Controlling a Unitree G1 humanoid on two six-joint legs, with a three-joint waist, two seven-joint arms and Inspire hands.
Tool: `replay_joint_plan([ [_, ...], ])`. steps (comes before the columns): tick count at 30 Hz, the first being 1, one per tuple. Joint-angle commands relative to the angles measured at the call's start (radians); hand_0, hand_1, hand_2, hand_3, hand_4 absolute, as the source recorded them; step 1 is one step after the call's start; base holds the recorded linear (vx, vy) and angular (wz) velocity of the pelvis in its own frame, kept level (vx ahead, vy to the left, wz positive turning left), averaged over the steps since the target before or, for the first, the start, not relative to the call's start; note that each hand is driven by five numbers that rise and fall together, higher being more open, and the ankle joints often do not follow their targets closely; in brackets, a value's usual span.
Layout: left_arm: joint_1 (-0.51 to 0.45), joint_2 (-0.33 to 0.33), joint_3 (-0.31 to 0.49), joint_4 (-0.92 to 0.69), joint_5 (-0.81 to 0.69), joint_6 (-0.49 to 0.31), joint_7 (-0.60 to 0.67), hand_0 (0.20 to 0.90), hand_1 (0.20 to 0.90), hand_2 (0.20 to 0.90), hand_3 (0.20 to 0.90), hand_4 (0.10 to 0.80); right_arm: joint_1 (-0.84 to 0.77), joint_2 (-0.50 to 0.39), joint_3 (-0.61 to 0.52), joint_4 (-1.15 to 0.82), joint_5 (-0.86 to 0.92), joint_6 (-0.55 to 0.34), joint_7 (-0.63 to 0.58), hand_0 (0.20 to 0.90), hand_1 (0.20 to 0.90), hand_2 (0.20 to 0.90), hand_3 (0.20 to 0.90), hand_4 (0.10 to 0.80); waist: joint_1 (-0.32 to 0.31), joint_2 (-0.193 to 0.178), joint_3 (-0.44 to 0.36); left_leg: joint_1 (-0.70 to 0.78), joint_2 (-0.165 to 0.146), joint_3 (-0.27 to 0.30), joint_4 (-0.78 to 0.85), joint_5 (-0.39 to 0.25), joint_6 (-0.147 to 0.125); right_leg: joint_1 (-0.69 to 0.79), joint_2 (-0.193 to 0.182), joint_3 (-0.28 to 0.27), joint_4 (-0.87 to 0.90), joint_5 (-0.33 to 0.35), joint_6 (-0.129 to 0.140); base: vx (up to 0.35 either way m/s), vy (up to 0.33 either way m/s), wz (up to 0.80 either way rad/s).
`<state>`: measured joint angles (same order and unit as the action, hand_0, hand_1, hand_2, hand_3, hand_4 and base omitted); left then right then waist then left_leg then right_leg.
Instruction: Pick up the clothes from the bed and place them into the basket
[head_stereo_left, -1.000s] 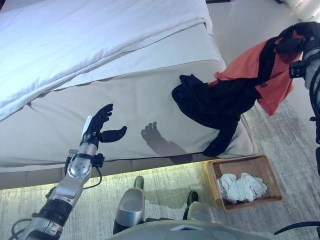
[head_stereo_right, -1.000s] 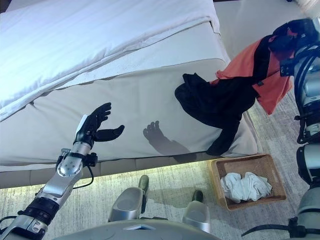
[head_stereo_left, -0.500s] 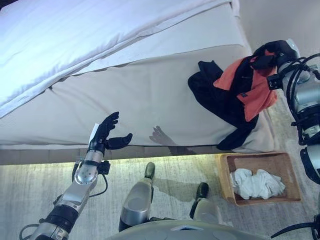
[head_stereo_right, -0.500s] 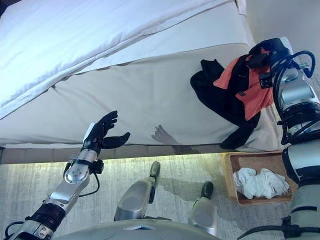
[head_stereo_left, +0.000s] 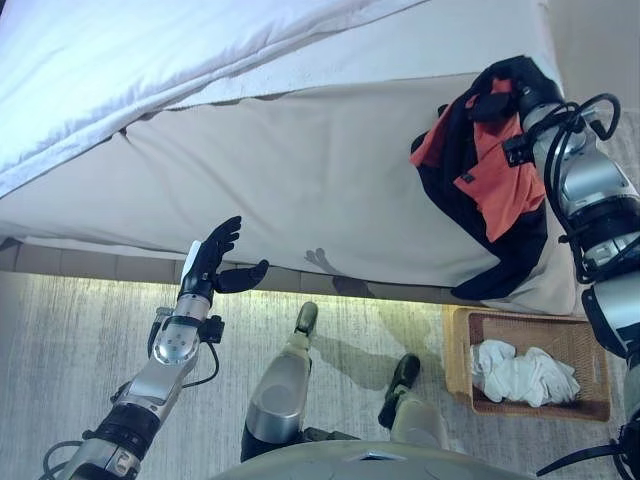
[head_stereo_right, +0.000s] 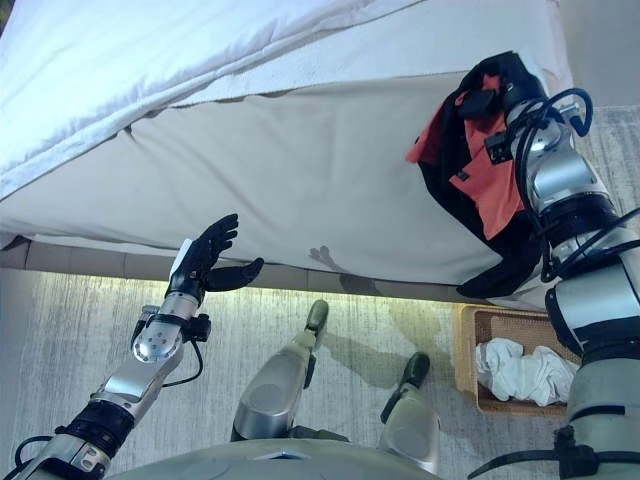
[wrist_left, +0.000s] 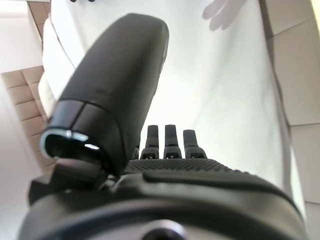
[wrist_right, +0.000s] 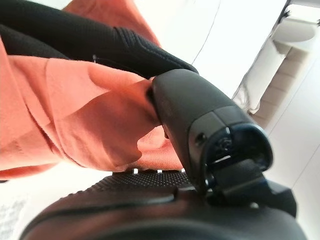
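My right hand (head_stereo_left: 522, 92) is shut on an orange garment (head_stereo_left: 492, 170) and a black garment (head_stereo_left: 510, 255), holding them up over the bed's right front corner. The clothes hang down from it and drape over the mattress edge. In the right wrist view the thumb (wrist_right: 200, 130) presses into the orange cloth (wrist_right: 75, 110), with black cloth (wrist_right: 100, 40) beside it. A brown wicker basket (head_stereo_left: 590, 405) stands on the floor below the corner, with white clothes (head_stereo_left: 520, 372) in it. My left hand (head_stereo_left: 208, 262) is open and empty, held in the air at the bed's front edge.
The bed (head_stereo_left: 280, 170) has a beige mattress cover and a white duvet (head_stereo_left: 150, 70) folded back at its far side. Grey patterned carpet (head_stereo_left: 70, 350) lies in front of the bed.
The camera view has shifted, so the bed appears higher. My right hand has drawn in towards the bed's corner with the clothes, which now hang bunched closer to it.
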<state>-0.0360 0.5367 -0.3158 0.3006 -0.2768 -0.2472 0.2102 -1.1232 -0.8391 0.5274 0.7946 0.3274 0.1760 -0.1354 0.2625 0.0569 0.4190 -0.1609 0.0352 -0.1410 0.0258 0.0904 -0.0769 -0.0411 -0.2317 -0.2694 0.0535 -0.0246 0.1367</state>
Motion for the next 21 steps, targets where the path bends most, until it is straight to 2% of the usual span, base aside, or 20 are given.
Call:
replay_joint_plan([
  [1, -0.003, 0.056, -0.006, -0.071, -0.017, -0.113, 0.032, 0.9, 0.9, 0.9, 0.9, 0.8, -0.308, -0.046, 0.108, -0.041, -0.027, -0.103, -0.07, 0.9, 0.9, 0.9, 0.9, 0.8, 0.025, -0.006, -0.032, 0.0, 0.036, -0.011, -0.057, 0.007, 0.01, -0.104, -0.02, -0.007, 0.072, 0.06, -0.039, -0.02, 0.002, 0.08],
  [6, 0.004, 0.06, -0.004, -0.07, -0.018, -0.115, 0.037, 0.9, 0.9, 0.9, 0.9, 0.8, -0.302, -0.048, 0.139, -0.119, -0.042, -0.064, -0.01, 0.9, 0.9, 0.9, 0.9, 0.8, 0.02, -0.01, -0.034, 0.0, 0.039, -0.008, -0.065, 0.012, 0.01, -0.108, -0.019, -0.009, 0.071, 0.061, -0.039, 0.014, -0.002, 0.06],
  [12, -0.004, 0.073, -0.008, -0.079, -0.023, -0.113, 0.02, 0.9, 0.9, 0.9, 0.9, 0.8, -0.283, -0.073, 0.145, -0.079, -0.059, -0.056, 0.039, 0.9, 0.9, 0.9, 0.9, 0.8, 0.013, -0.015, -0.037, 0.009, 0.041, 0.002, -0.055, 0.003, 0.011, -0.097, -0.023, -0.01, 0.068, 0.063, -0.036, 0.023, -0.012, 0.01],
  [18, 0.001, 0.086, -0.005, -0.075, -0.029, -0.124, 0.006, 0.9, 0.9, 0.9, 0.9, 0.8, -0.243, -0.115, 0.159, -0.07, 0.004, -0.053, 0.253, 0.9, 0.9, 0.9, 0.9, 0.8, 0.003, -0.021, -0.04, 0.011, 0.046, 0.009, -0.047, 0.0, 0.01, -0.094, -0.024, -0.006, 0.064, 0.066, -0.035, 0.007, -0.022, -0.1],
  [21, -0.001, 0.093, -0.002, -0.077, -0.031, -0.122, 0.0, 0.9, 0.9, 0.9, 0.9, 0.8, -0.225, -0.127, 0.153, -0.059, 0.021, -0.052, 0.322, 0.9, 0.9, 0.9, 0.9, 0.8, 0.001, -0.024, -0.039, 0.013, 0.048, 0.009, -0.043, -0.002, 0.009, -0.091, -0.024, -0.006, 0.066, 0.064, -0.036, 0.015, -0.021, -0.06],
])
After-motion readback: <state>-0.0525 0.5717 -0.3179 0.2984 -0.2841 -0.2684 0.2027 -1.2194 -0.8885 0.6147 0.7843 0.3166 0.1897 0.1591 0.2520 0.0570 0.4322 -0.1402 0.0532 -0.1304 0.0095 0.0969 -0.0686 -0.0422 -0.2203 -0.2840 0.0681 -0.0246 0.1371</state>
